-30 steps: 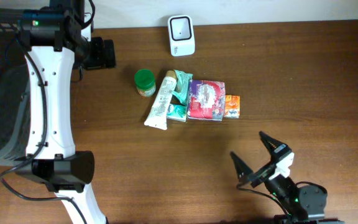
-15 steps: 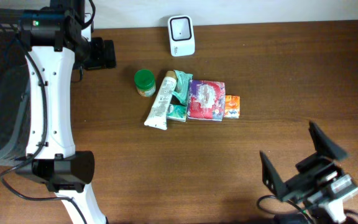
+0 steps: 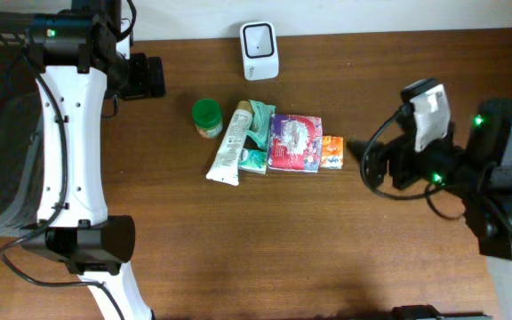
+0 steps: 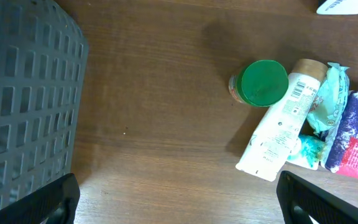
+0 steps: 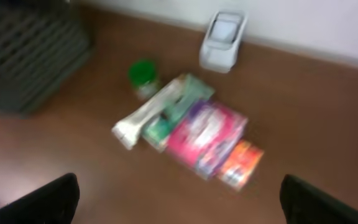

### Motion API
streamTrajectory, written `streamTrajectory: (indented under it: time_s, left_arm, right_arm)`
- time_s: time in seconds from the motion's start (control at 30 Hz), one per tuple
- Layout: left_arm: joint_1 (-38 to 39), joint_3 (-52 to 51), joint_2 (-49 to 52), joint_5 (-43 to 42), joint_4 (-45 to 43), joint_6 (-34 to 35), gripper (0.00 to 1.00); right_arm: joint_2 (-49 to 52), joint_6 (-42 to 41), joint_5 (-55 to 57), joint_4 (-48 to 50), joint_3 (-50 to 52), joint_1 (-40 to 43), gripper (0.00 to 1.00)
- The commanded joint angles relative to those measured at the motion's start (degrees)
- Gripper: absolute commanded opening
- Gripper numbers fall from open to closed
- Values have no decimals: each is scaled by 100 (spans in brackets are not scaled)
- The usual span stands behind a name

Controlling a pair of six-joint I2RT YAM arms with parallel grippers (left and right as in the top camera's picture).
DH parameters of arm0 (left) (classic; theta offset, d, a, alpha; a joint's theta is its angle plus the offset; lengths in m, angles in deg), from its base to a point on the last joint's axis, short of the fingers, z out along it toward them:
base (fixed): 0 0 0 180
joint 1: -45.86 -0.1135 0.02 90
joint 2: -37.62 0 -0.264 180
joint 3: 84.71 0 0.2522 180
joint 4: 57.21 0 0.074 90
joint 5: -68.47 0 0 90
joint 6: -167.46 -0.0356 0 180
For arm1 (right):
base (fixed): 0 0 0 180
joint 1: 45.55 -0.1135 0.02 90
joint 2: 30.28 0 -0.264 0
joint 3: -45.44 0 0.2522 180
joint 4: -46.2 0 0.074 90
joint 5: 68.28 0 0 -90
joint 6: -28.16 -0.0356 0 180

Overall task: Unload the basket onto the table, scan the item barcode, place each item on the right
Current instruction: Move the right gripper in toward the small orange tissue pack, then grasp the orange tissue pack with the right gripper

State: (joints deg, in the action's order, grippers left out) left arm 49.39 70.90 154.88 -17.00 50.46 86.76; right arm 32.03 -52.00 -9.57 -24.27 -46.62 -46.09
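1. Honestly, none of the scan is done as far as I can see. No item is lifted, and the scanner (image 3: 260,51) sits alone at the far edge of the worktop (image 3: 194,258) with nothing in front of its window.
2. Everything that could be scanned lies in one bunch mid-worktop: a green-lidded jar (image 3: 207,116), a white tube (image 3: 229,147) right beside it, a teal packet (image 3: 259,123), a purple pack (image 3: 294,142) and an orange packet (image 3: 332,152) on the end. They touch one another or nearly so (which one counts as "the item" I can't tell).
3. What's left, by my guess, is to pick one, find its barcode and show it to the scanner. In the left wrist view the tube has a barcode facing up near its cap end, so it looks like the easy candidate.
4. Left pincer (image 4: 179,208) is spread wide and holds nothing. It hangs over bare wood between the grey basket (image 4: 23,93) and the bunch. The jar and tube lie ahead of it and off to one side, well apart from the fingers.
5. Right pincer (image 5: 179,205) is also wide and empty. From overhead that arm sits just beside the orange-packet end of the row. Its own camera (blurry) shows the whole bunch plus the scanner laid out in front, so I reckon it's up high and touching nothing.
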Motion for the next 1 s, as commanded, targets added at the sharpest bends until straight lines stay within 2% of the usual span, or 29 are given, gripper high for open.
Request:
streamTrajectory:
  time_s: [0.0, 0.13, 0.27, 0.4, 0.57, 0.73, 0.87, 0.97]
  left_arm:
    - [4, -35, 20, 24, 4, 50, 99]
    - [4, -35, 20, 24, 7, 50, 99]
    - [4, -33, 20, 24, 7, 50, 99]
    - [4, -35, 20, 24, 7, 50, 99]
    - [4, -33, 20, 24, 7, 50, 99]
    - [4, -35, 20, 24, 7, 50, 99]
    - [4, -33, 20, 24, 7, 50, 99]
    - [4, -35, 20, 24, 7, 50, 99]
  right_arm:
    - [223, 22, -490, -579, -133, 17, 98]
    - [603, 22, -363, -804, -131, 17, 98]
    - [1392, 9, 83, -793, -131, 17, 98]
    - [2225, -1032, -20, -385, -133, 17, 99]
    - [2986, -1080, -7, -369, -133, 17, 98]
    - [3324, -1110, 935, -39, -133, 131, 98]
    - [3482, -1360, 951, 308, -131, 538, 98]
    - [3882, -1357, 927, 474, -131, 514, 99]
